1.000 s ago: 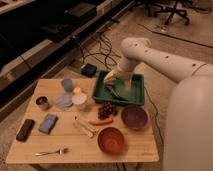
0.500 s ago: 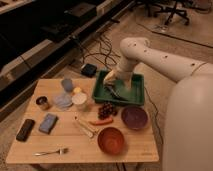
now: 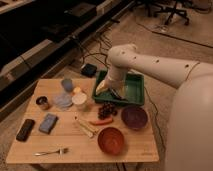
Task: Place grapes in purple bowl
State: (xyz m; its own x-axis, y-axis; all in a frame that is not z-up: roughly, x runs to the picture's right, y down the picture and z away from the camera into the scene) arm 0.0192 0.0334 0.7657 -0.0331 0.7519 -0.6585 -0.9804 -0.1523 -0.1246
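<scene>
Two bowls sit on the worktop [image 3: 65, 136]; the purple bowl [image 3: 134, 117] is the one just beside the grapes [image 3: 106, 109], which lie loose in front of the green tray [image 3: 134, 90]. My end effector [image 3: 114, 92] hangs over that tray (spread or pressed together, I cannot tell). I judge this the approach step: next it must come down onto the bunch.
</scene>
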